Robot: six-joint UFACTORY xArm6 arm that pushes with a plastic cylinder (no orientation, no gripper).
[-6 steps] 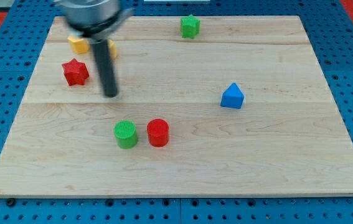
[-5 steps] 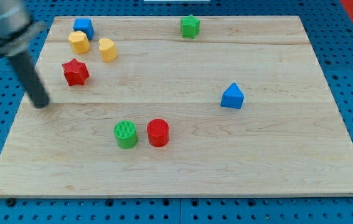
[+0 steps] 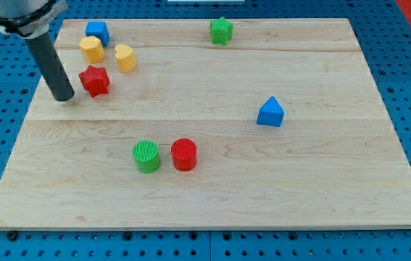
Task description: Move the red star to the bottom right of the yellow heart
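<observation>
The red star (image 3: pixel 94 80) lies near the board's upper left, below and to the left of the yellow heart (image 3: pixel 125 58). My tip (image 3: pixel 65 97) rests on the board just left of the red star, slightly lower, close to it or touching its left side. The dark rod rises from the tip toward the view's top left.
A yellow block (image 3: pixel 91 48) and a blue block (image 3: pixel 97 32) sit above the red star. A green star (image 3: pixel 221 30) is at the top middle. A blue triangular block (image 3: pixel 270 112) is right of centre. A green cylinder (image 3: pixel 146 156) and red cylinder (image 3: pixel 184 154) stand lower middle.
My tip swung from right of the red star to the far left, then came back right against it. The red star has shifted slightly right and up.
</observation>
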